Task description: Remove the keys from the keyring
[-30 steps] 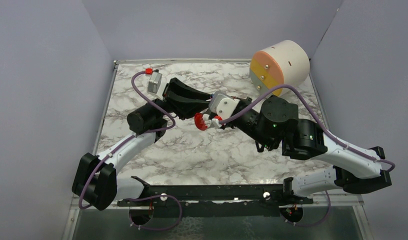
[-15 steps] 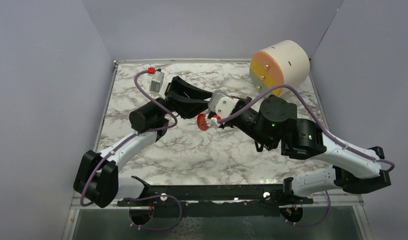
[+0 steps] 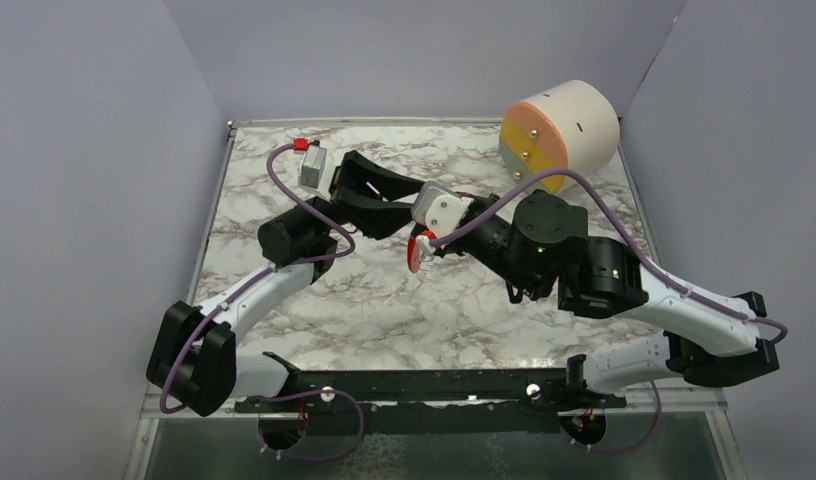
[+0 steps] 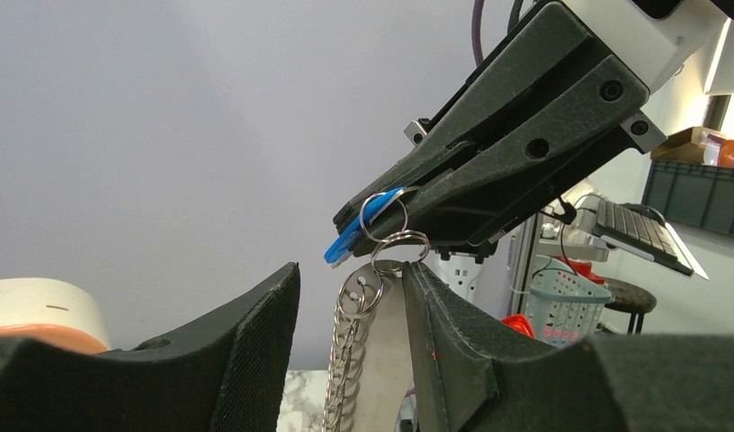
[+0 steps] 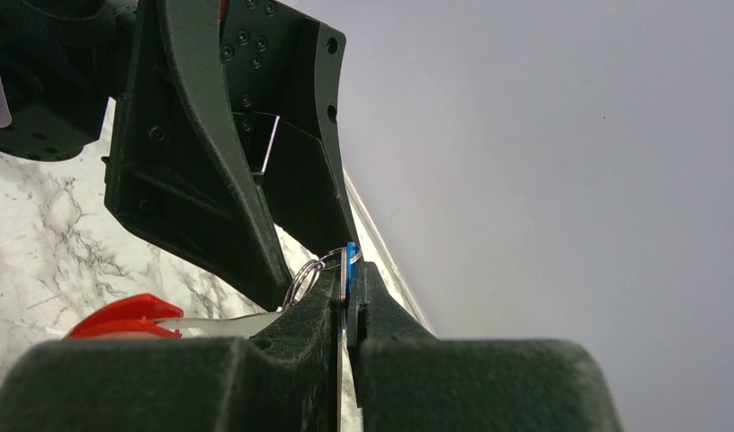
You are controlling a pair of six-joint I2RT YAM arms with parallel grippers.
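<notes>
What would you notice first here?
Over the middle of the marble table, the right claw pinches a tiny blue key. A silver chain dangles below it between the left claw's open fingers, near a bright red keyring. A big round drawer unit sits in the far right corner.

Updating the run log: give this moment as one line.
right hand shut on blue-headed key | left hand open around chain
</notes>
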